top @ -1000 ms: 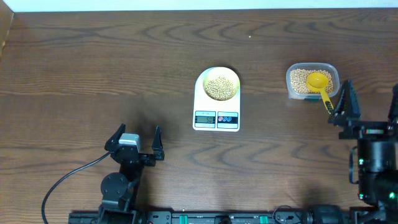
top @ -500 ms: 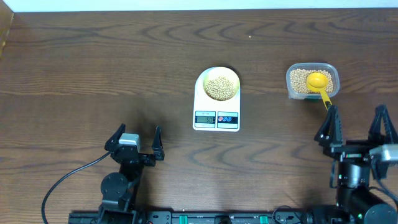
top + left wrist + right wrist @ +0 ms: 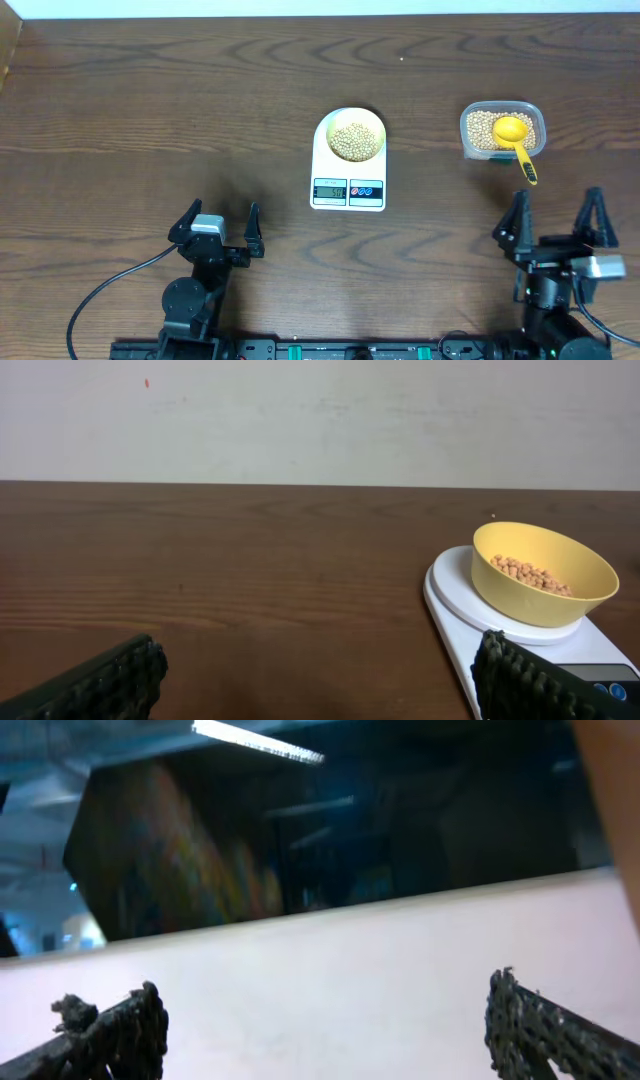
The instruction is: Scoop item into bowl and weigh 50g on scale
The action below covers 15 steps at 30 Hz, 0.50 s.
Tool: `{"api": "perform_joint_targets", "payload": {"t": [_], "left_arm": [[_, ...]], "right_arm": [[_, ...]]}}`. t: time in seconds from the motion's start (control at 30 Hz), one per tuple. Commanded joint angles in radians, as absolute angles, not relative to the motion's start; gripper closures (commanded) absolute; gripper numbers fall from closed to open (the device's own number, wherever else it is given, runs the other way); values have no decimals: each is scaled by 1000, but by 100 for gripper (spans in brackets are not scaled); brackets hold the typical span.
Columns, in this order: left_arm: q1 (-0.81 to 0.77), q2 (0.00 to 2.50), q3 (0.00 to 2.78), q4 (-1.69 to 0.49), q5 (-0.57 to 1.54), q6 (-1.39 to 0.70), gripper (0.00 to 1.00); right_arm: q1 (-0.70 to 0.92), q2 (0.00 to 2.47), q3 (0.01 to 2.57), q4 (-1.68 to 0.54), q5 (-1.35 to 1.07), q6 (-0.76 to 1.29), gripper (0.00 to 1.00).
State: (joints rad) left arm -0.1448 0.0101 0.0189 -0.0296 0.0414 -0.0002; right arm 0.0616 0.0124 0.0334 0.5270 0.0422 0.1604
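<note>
pale yellow bowl (image 3: 351,137) of beige beans (image 3: 352,142) sits upright on white scale (image 3: 347,182).

Nothing can be read; the digits on the scale (image 3: 320,168) display (image 3: 330,191) are too small to make out.

One dark brown wooden table (image 3: 120,100). One white rounded-rectangular digital kitchen scale (image 3: 348,175), with one small grey display (image 3: 330,191) and three small buttons (image 3: 366,190). One small round pale yellow bowl (image 3: 326,130). One clear rounded-rectangular plastic tub (image 3: 464,128). One bright yellow long-handled scoop (image 3: 512,130). Small round beige-tan beans (image 3: 353,141), far too many to count, in two lots: one in the bowl, one in the tub. Two black robot grippers, the left gripper (image 3: 221,210) and the right gripper (image 3: 557,200), with two ribbed fingers (image 3: 253,215) on each, four in all. One black cable (image 3: 100,290) by the left gripper.
</note>
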Motion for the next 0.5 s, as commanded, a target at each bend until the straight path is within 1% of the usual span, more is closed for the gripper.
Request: {"api": "perform_joint_targets", "payload": {"t": [0.0, 0.23, 0.47], "left_arm": [[-139, 4, 4, -71, 10, 6, 0], [-139, 4, 4, -71, 10, 6, 0], [-139, 4, 4, -71, 10, 6, 0]], "right_arm": [[89, 5, 6, 498, 64, 170, 1], [99, 5, 6, 384, 77, 170, 1], [99, 5, 6, 184, 127, 156, 1]]}}
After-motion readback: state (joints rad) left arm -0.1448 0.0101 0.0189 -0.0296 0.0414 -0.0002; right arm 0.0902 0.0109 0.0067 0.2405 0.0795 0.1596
